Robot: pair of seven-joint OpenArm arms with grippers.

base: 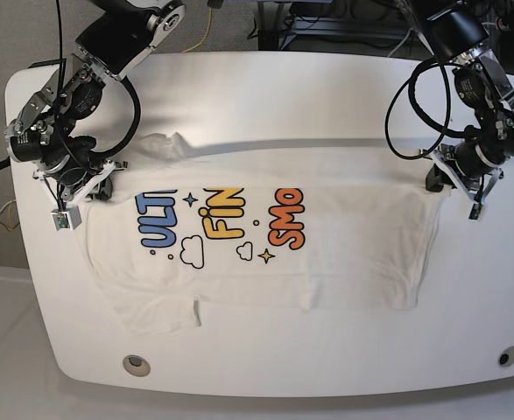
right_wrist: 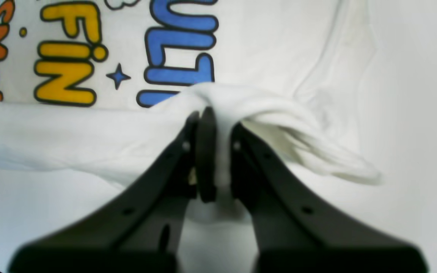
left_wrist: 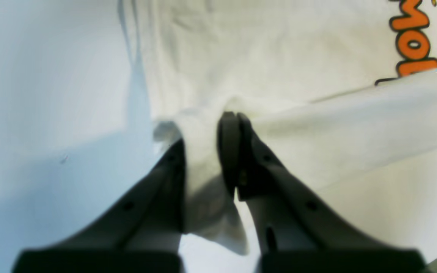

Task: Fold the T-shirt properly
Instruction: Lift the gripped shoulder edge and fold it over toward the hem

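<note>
The white T-shirt (base: 239,271) lies partly on the table with its print "ULT", "FIN", "SMO" facing up. Its far part is held up off the table and folded forward over the rest of the words. My left gripper (base: 438,185) is shut on the cloth at the shirt's right far corner; the left wrist view shows the fold (left_wrist: 260,49) pinched in the gripper (left_wrist: 205,132). My right gripper (base: 106,182) is shut on the left far corner near the sleeve; the right wrist view shows bunched cloth (right_wrist: 271,45) held in the gripper (right_wrist: 220,121).
The white table (base: 327,87) has rounded corners and two small round holes near its front edge (base: 136,364) (base: 507,357). Cables (base: 414,114) hang from both arms. One sleeve (base: 156,144) lies spread at the far left.
</note>
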